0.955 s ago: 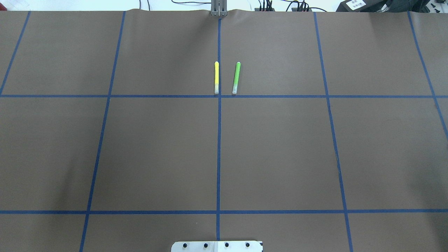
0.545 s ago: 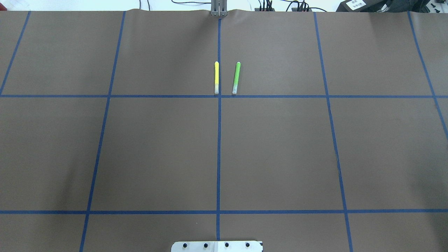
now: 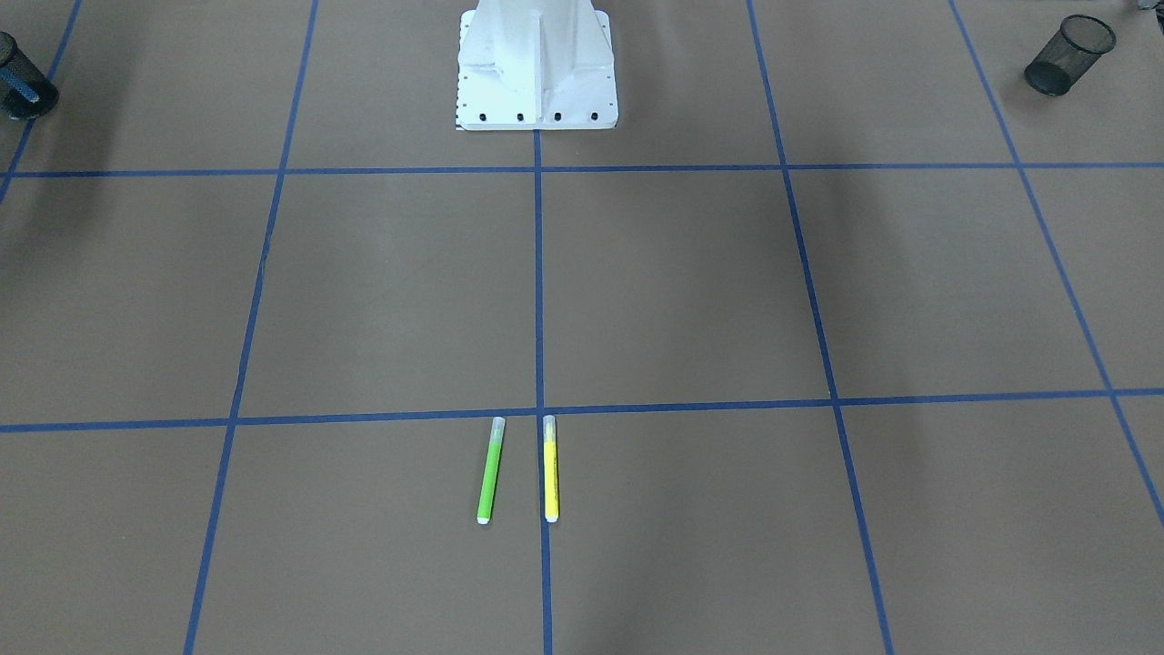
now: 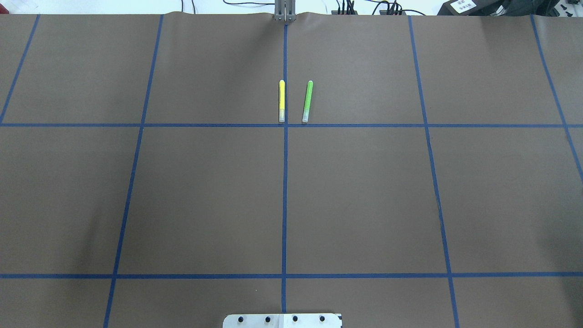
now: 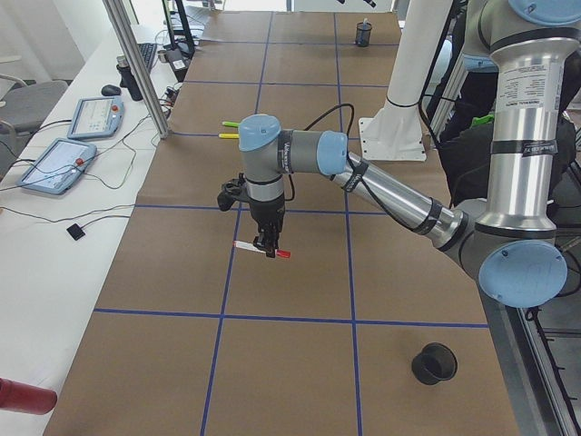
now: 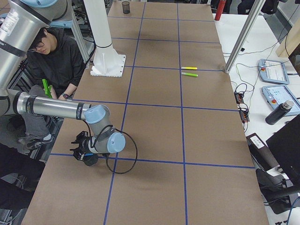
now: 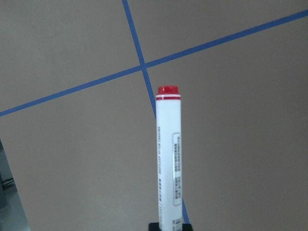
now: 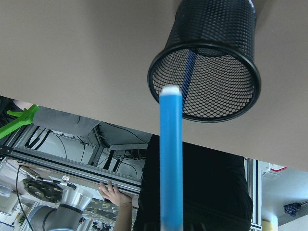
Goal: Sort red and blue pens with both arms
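Left hand grasping red marker, right hand grasping blue pen by mesh cup

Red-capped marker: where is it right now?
In the exterior left view, the red-capped marker hangs crosswise in the left gripper over the table, close to a blue tape crossing.

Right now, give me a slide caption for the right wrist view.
Right tool holds a blue pen aimed at the open mouth of a black mesh cup.
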Available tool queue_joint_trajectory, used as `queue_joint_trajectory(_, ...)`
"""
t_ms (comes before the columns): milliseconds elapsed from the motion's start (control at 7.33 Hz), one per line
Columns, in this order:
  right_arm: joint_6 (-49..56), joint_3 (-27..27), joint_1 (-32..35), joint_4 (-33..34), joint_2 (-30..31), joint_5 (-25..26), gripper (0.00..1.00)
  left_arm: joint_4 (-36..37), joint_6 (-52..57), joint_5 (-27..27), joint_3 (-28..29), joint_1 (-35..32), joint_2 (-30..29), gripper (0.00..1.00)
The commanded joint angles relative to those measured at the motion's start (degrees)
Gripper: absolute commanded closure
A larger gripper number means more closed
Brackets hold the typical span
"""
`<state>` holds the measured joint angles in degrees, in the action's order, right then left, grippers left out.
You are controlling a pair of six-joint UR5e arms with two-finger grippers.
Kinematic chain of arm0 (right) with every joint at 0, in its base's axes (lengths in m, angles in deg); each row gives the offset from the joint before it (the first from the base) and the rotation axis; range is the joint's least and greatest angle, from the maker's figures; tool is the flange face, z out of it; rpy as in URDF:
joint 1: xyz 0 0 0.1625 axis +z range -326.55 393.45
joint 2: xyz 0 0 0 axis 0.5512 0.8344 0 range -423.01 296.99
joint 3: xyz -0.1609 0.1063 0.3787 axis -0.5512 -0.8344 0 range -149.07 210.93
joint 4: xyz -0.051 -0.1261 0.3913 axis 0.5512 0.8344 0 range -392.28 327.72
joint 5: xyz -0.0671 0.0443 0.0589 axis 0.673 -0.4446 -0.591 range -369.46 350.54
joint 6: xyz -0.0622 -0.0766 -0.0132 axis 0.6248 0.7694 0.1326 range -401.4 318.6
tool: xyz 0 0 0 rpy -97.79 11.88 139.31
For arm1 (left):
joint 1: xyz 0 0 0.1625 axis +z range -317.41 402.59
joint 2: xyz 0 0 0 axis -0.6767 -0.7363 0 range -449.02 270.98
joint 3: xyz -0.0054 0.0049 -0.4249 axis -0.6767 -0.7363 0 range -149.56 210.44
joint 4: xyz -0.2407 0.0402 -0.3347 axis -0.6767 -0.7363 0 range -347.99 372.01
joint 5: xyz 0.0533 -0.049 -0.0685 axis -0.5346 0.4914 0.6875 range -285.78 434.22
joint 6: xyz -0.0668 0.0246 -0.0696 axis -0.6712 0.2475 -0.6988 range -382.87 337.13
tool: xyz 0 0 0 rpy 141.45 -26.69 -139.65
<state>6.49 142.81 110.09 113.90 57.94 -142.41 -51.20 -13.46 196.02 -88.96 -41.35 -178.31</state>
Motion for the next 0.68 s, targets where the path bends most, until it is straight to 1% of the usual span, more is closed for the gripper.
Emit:
queue_joint_trajectory(0,0.1,-0.2,0.0,-0.1,0.3,0.0,0.0,0.4,0.0,0.0,-0.4,0.0,0.0,1.0)
queue_joint_trajectory(273,-0.1,-0.2,0.1,-1.8,0.2,0.1,0.0,0.7,0.0,0.0,-0.2,0.0,0.0,1.0)
queue_joint_trajectory(409,-0.3,-0.1,0.1,-2.0,-0.8,0.7,0.0,1.6,0.0,0.0,0.3,0.1,0.0,1.0)
queue_joint_trajectory(545,-0.9,0.1,0.2,-2.0,-3.2,3.0,0.0,2.0,0.1,0.0,0.6,0.0,0.3,1.0)
